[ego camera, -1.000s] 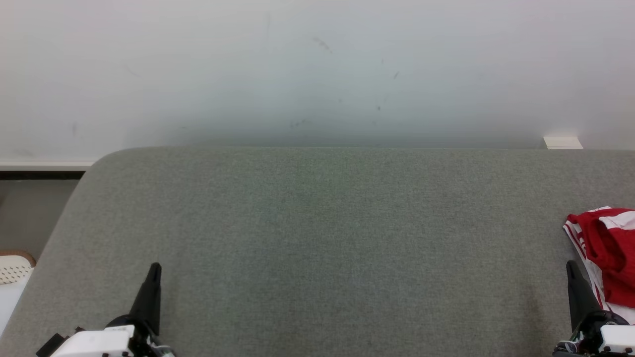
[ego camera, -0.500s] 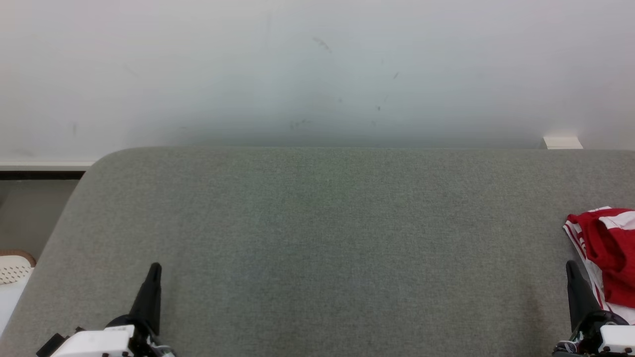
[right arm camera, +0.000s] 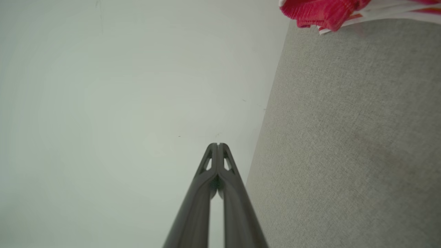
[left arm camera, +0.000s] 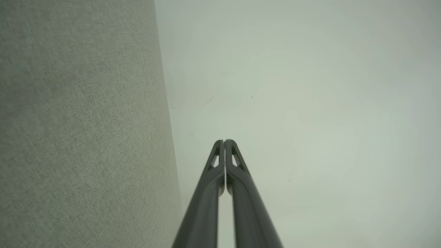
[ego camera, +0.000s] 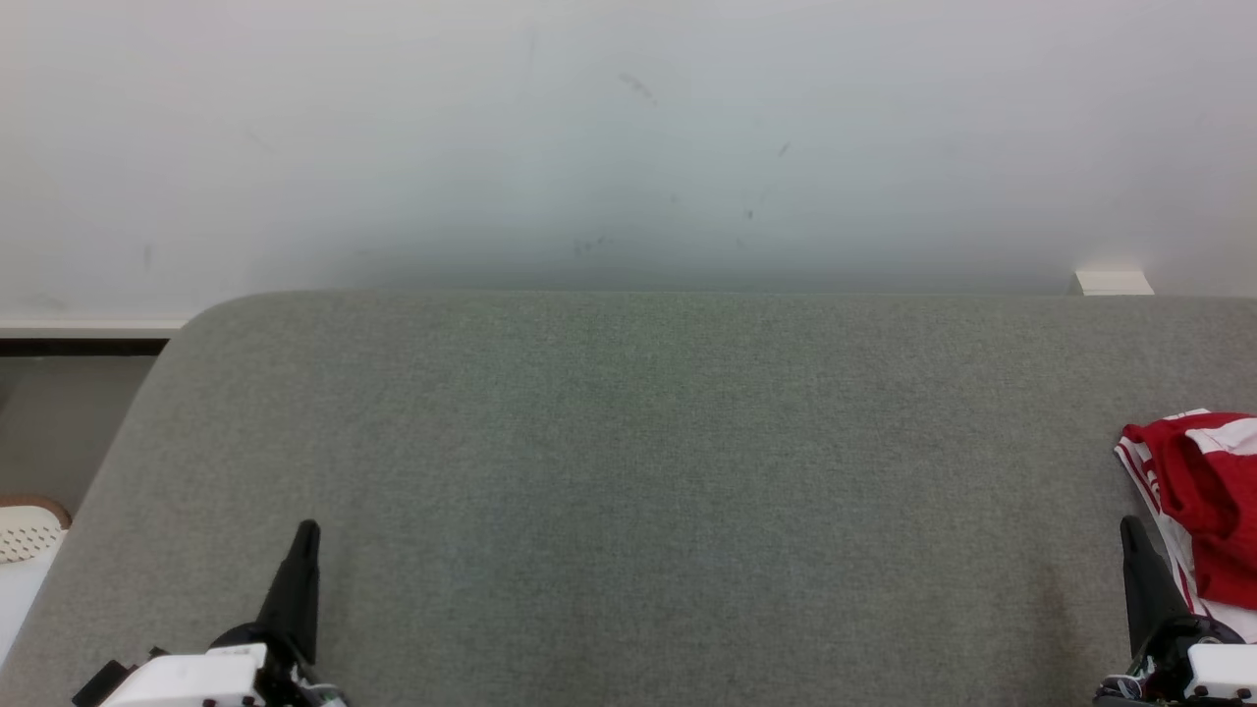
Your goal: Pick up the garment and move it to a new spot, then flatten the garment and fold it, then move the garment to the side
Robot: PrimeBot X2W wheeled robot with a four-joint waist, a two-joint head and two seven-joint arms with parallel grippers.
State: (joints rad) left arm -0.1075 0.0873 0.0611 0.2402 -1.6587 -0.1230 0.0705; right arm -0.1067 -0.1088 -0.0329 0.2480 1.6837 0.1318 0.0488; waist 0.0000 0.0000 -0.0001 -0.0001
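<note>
- Grey woven-fabric surface (ego camera: 628, 471): wide and flat, with a rounded far-left corner. Its far edge runs along the wall.
- Wall (ego camera: 295, 147): plain white, behind the surface.
- Dark scuff marks (ego camera: 638, 88): several small ones scattered over the middle of the wall.
- Small white block (ego camera: 1114, 283): at the far right, where wall and surface meet.
- White ledge (ego camera: 88, 324) with a dark strip (ego camera: 79, 347) just beneath it: far left, at the base of the wall.
- White perforated basket (ego camera: 25, 535): brown rim, at the left edge, beside and below the surface.

Wide grey fabric surface (ego camera: 628, 462), rounded far-left corner, back edge against pale wall. On it, far right: crumpled red-and-white garment (ego camera: 1200, 486), partly cut off by frame.
</note>
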